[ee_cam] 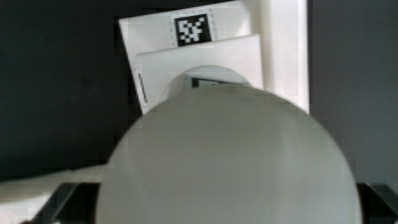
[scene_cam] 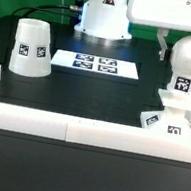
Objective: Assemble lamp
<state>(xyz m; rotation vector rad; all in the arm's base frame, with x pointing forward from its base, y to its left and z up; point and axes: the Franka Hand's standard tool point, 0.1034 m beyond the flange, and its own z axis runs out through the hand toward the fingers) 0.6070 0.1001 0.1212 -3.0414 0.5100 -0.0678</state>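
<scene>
In your wrist view the blurred bulb (ee_cam: 214,160) hides most of the base (ee_cam: 196,60); you can't tell whether the jaws are closed.

The exterior view sits in front of the table (scene_cam: 83,96), a little above its surface, and faces straight across toward the robot pedestal (scene_cam: 102,19) at the back. It stands well off, taking in the whole width: the white rail (scene_cam: 87,131) runs across the foreground, the shade (scene_cam: 33,48) shows on the exterior view's left, and the marker board (scene_cam: 95,63) lies in the middle. The wrist view looks down from very close, so the bulb (ee_cam: 214,160) fills much of its picture, with the base (ee_cam: 196,60) beyond. Both views share that one spot: bulb (scene_cam: 189,57) and base (scene_cam: 167,111) on the exterior view's right.
</scene>
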